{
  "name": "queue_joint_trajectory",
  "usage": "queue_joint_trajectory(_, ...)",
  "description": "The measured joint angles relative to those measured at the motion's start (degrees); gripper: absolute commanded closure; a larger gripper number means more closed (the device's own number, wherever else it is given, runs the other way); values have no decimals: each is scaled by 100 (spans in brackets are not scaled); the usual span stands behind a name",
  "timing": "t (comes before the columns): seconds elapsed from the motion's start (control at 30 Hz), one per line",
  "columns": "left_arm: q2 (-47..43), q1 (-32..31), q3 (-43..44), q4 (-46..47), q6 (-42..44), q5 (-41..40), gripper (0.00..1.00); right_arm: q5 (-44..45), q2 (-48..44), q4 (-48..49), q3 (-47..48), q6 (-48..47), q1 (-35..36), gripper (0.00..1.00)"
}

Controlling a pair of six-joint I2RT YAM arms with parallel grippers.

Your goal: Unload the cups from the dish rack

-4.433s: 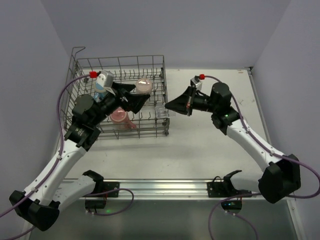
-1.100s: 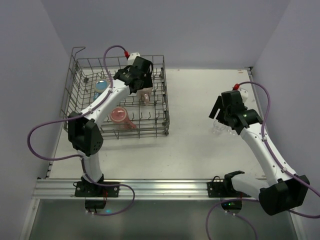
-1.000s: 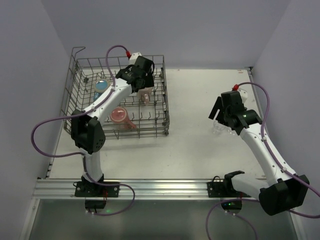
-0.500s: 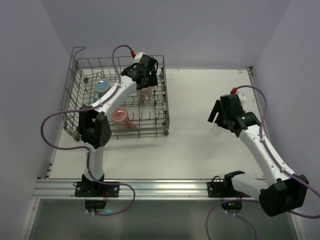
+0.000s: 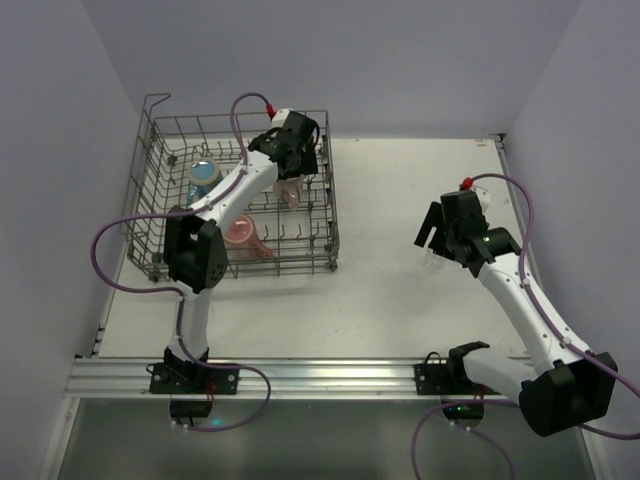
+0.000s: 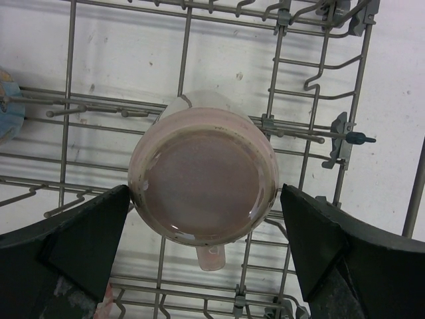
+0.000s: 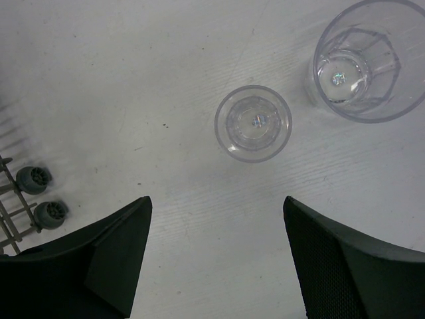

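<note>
The dish rack (image 5: 150, 215) of grey wire stands at the table's back left. In it a pale pink-cream mug (image 6: 202, 183) sits upside down, its handle (image 6: 210, 258) pointing toward the camera. My left gripper (image 6: 204, 193) hangs open just above the mug, one finger on each side and neither touching it. In the top view this gripper (image 5: 297, 150) is over the rack's far right part. A translucent red mug (image 5: 240, 232) lies nearer the front. My right gripper (image 7: 217, 203) is open over bare table, holding nothing. A small clear tumbler (image 7: 253, 123) and a larger one (image 7: 369, 60) stand just beyond it.
A blue-topped cup (image 5: 203, 172) sits in the rack's far left part. Two of the rack's wheels (image 7: 33, 179) show at the left edge of the right wrist view. Walls close the table at the back and on both sides.
The left arm has reached farther back and right across the rack, ending over the pink-cream mug. The right gripper has moved well to the right and down. The left gripper has stayed open, and the right one has opened.
</note>
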Motion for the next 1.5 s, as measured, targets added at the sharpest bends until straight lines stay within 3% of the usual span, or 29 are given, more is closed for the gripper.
queue_joint_trajectory(1.27, 671, 245, 363, -28, 13, 262, 0, -17, -4, 79, -92, -39, 0, 18)
queue_joint_trajectory(1.37, 671, 245, 365, -22, 31, 280, 8, -17, -4, 79, -92, -39, 0, 18)
queue_joint_trajectory(1.5, 673, 245, 374, -7, 74, 308, 32, -17, -4, 79, -92, -39, 0, 18)
